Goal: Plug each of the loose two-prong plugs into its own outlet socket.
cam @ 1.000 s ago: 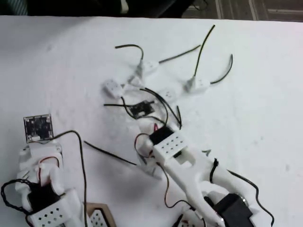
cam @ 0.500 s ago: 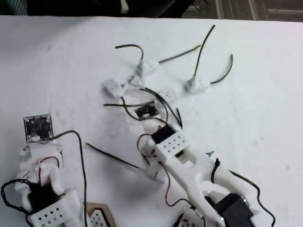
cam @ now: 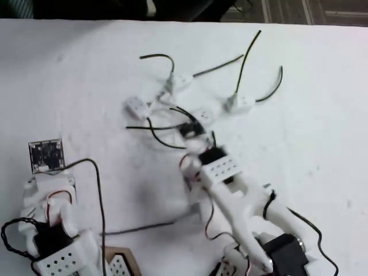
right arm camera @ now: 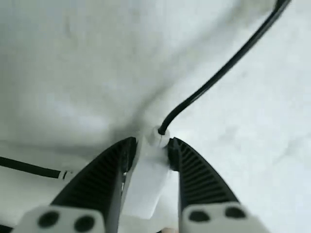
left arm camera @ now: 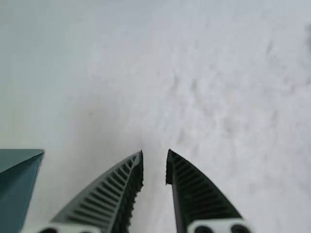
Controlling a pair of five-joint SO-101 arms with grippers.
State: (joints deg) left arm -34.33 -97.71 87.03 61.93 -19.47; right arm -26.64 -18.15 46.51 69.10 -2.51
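Observation:
My right gripper [right arm camera: 151, 143] is shut on a white two-prong plug [right arm camera: 146, 179]; its black wire [right arm camera: 223, 68] runs away over the white table. In the high view the right arm [cam: 230, 195] sits at centre front, and the held plug's wire [cam: 144, 227] trails off to the left. Beyond it lie a white socket block [cam: 136, 106] and other white plug-and-socket pieces [cam: 179, 80] [cam: 240, 102] [cam: 204, 117] amid black wires. The left arm [cam: 52, 218] rests at the front left. My left gripper [left arm camera: 154, 154] is open by a narrow gap over bare table.
Loose black wires [cam: 161, 135] cross the table's middle just beyond the right arm. A brown piece [cam: 123, 261] lies at the front edge by the left arm. A teal object [left arm camera: 17, 170] sits beside my left gripper. The table's right side [cam: 322, 115] is open.
The right arm has shifted right and a little farther back with the plug. The plug's wire, earlier lying diagonally left of the gripper, now trails lower toward the front left. The left arm stayed still.

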